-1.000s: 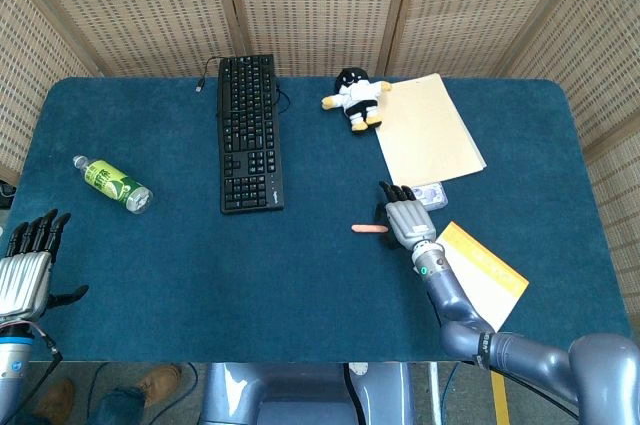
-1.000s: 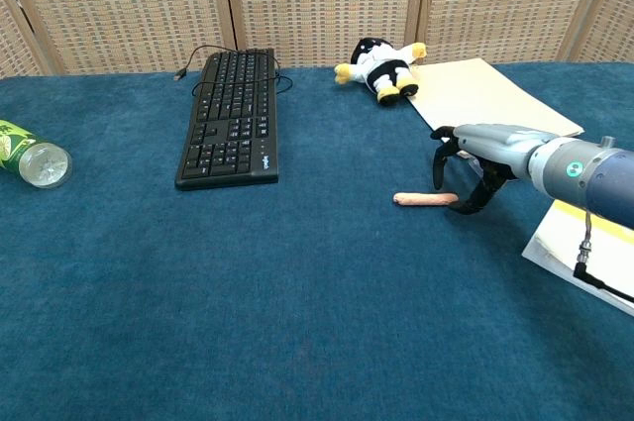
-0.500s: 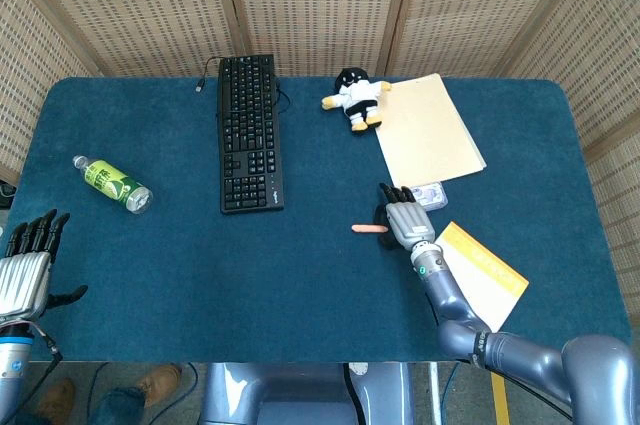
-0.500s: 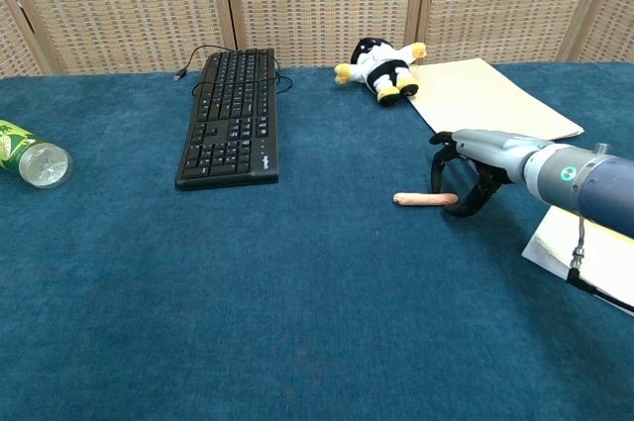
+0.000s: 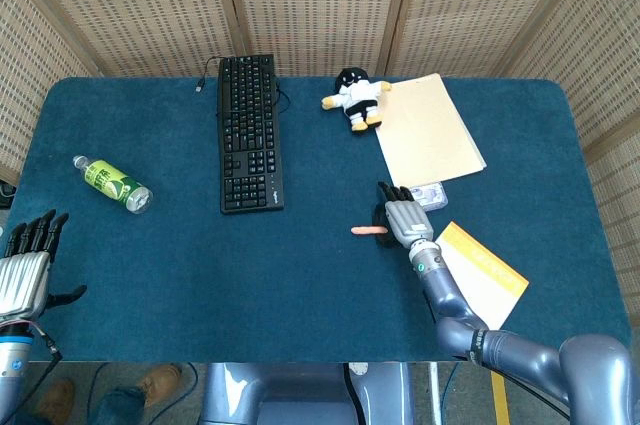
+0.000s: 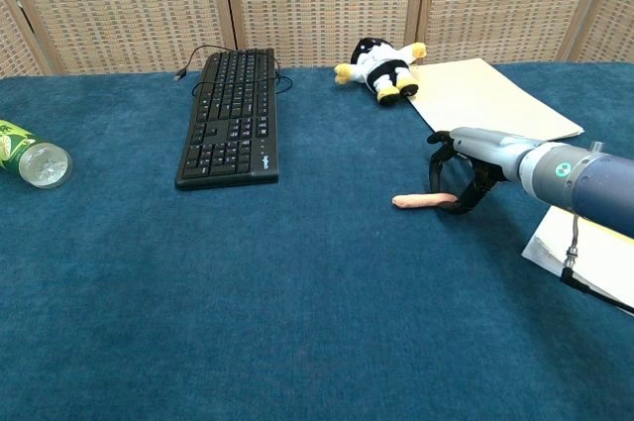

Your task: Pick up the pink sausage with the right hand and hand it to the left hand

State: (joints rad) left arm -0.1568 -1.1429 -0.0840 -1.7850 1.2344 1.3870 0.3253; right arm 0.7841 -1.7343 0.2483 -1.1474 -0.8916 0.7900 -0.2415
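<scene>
The pink sausage lies flat on the blue table, right of centre. My right hand hovers palm-down over its right end. The dark fingers arch down to the cloth, and the sausage's tip sits between thumb and fingers. I cannot tell whether they touch it, and it is not lifted. My left hand hangs off the table's front left corner with its fingers spread and nothing in it. It shows only in the head view.
A black keyboard lies at the back centre, with a green-labelled bottle on its side to the left. A plush toy and a beige folder sit behind the right hand. A yellow booklet lies under the right forearm.
My right hand has crept slightly left, its fingers settling closer around the sausage's right end. The sausage has barely shifted. My left hand has not moved.
</scene>
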